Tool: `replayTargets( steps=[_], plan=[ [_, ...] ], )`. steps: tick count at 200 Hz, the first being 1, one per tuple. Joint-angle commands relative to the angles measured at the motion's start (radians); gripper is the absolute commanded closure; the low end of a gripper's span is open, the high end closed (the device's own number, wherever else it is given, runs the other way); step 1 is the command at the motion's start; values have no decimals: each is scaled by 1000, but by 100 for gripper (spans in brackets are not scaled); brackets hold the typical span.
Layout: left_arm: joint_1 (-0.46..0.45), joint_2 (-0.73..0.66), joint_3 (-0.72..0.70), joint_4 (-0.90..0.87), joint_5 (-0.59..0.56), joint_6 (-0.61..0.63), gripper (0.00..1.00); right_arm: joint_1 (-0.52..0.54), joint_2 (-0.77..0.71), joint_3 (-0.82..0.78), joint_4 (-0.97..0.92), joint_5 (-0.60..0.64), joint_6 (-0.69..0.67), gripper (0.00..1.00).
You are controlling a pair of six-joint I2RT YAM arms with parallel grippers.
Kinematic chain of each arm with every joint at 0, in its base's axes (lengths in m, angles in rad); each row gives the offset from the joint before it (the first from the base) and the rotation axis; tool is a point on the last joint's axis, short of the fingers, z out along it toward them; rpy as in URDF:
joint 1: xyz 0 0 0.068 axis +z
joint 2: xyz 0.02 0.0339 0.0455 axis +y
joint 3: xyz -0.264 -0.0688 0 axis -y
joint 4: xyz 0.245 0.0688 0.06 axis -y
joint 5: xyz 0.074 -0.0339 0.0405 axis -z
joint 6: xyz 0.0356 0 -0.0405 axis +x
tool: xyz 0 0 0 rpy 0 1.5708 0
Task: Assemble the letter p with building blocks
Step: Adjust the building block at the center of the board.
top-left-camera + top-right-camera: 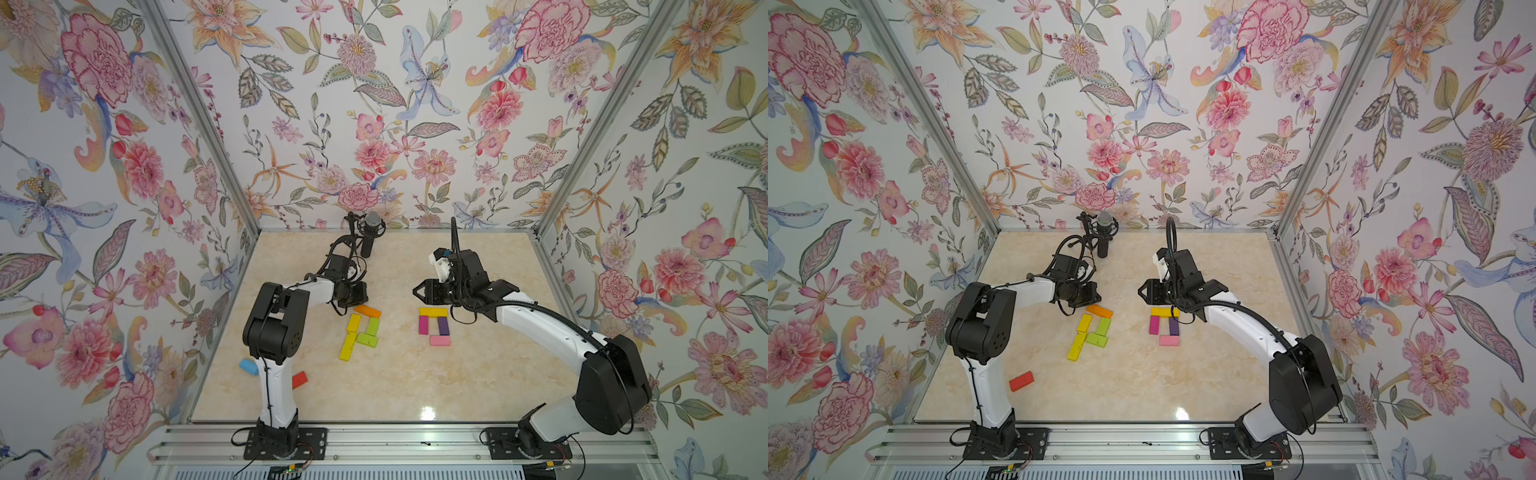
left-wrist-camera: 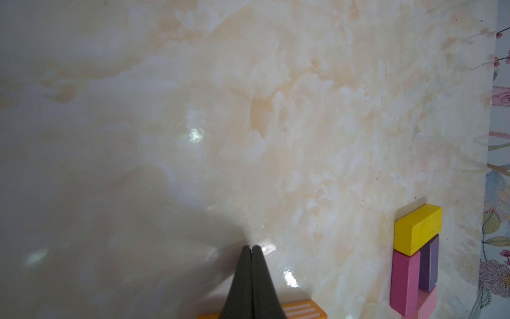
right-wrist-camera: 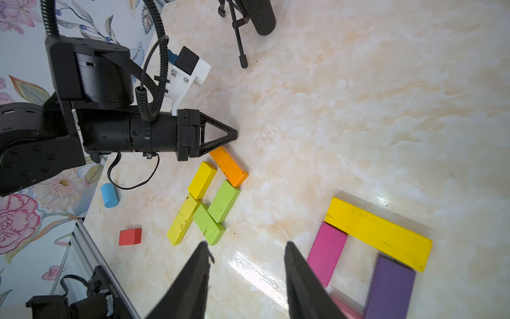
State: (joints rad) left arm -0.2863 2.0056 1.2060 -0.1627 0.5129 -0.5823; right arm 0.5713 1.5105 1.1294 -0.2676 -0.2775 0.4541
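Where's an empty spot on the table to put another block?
The biggest bare patch is the front of the table, between the red block and the right arm. Another lies along the back, right of the microphone. Crowded: the middle, around the yellow-green blocks and the pink-purple blocks.

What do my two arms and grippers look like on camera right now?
Both arms have white shells and black joint housings. A thin black cable runs down the left arm; a ribbed black conduit follows the right arm. The left gripper and right gripper are black, with tapered fingers on open triangular frames.
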Motion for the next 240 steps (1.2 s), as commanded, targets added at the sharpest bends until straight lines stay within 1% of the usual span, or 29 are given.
replayTargets(
  steps=[1,59,178,219,240],
  plan=[
    [-10,-36,-30,-34,-26,21,100,-5,-34,-16,10,-9,13,56],
    [-10,-70,-55,-42,-42,21,100,-4,-38,-33,19,-19,15,56],
    [-10,-79,-66,-44,-51,22,100,-5,-16,-51,41,-43,23,55],
    [-3,-108,-70,-16,-74,-9,100,-1,34,-48,59,-67,21,55],
    [5,-134,-59,-4,-106,-27,100,11,65,-37,67,-74,22,55]
  ],
)
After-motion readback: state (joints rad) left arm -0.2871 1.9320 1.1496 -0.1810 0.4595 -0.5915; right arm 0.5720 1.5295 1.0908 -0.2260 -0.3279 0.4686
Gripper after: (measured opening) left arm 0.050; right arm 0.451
